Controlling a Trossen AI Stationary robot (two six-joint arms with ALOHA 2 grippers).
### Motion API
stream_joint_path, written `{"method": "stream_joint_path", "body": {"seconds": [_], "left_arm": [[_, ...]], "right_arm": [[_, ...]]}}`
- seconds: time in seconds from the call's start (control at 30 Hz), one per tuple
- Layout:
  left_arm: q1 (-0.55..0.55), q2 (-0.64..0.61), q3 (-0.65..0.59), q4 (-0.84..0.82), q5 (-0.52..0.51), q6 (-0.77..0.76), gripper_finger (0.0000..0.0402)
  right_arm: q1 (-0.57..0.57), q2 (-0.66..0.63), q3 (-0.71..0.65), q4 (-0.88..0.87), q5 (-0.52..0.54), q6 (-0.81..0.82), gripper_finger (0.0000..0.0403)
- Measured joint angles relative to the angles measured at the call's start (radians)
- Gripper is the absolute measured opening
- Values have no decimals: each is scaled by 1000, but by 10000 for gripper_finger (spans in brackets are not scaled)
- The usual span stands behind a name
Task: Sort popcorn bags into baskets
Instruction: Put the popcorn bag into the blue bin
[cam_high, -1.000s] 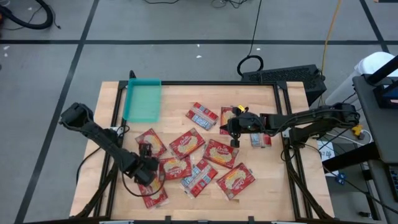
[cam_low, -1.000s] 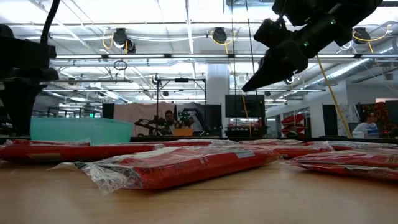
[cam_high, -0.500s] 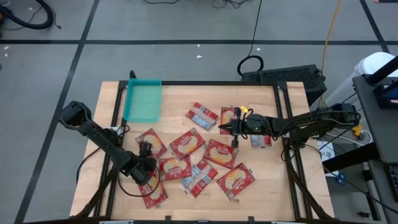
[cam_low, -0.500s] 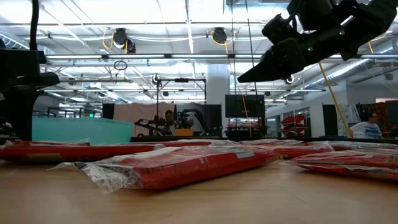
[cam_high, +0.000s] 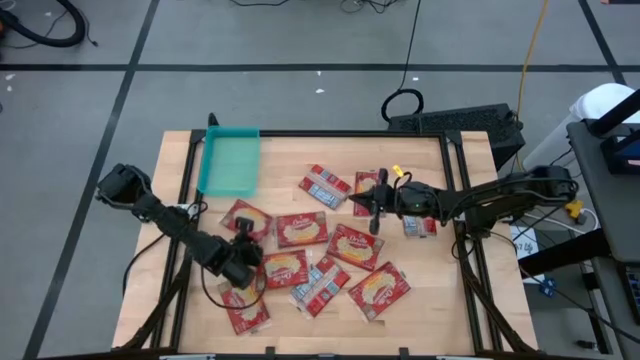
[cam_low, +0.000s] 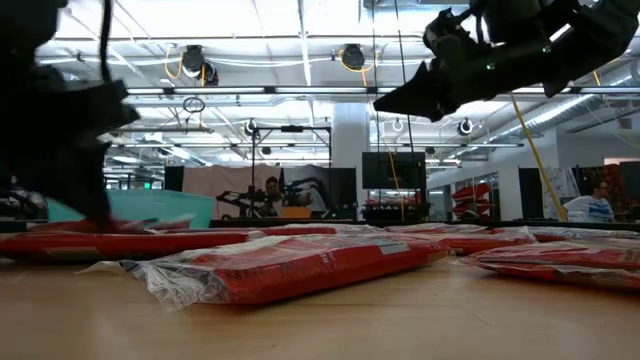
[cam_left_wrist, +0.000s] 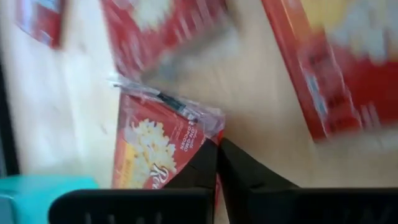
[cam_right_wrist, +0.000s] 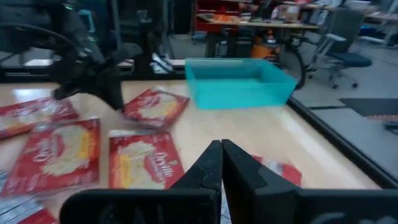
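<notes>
Several red popcorn bags (cam_high: 340, 265) lie flat on the wooden table, a few showing a silvery face (cam_high: 325, 185). My left gripper (cam_high: 245, 242) is at the near left, shut on one red bag (cam_high: 247, 217), which also shows in the left wrist view (cam_left_wrist: 155, 146) and the right wrist view (cam_right_wrist: 155, 106). My right gripper (cam_high: 360, 205) hovers shut above the table's middle right, pointing almost level toward the left and holding nothing (cam_right_wrist: 221, 149). The teal basket (cam_high: 230, 160) stands at the far left with no bag in it. My left gripper pinches the red bag between its two fingers at a corner of its clear sealed edge (cam_left_wrist: 210, 132), on the bag's near end. The fingers slant down at it from the near left. The held end is raised a little, so the bag sits tilted.
A black frame rail (cam_high: 300, 133) runs along the table's far edge and down both sides. More bags lie close together near the table's front middle (cam_high: 315, 285). Bare wood shows between the basket and the bags. A person sits in the room behind (cam_low: 272, 190).
My left gripper has shut and taken hold of the red bag's near corner, then moved slightly toward the far edge. The bag has shifted toward the basket with its held end lifted. My right gripper has tipped up from slanting down to nearly level, staying in place and shut.
</notes>
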Motion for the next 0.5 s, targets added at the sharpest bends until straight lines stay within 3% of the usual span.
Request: {"method": "stream_joint_path", "body": {"seconds": [0.3,0.5], "left_arm": [[164,-1,175,-15,-76,156,4],[306,-1,268,9,-77,281,3]], "right_arm": [[97,206,139,-6,87,-108,0],[136,387,389,-277,150,-198,37]]}}
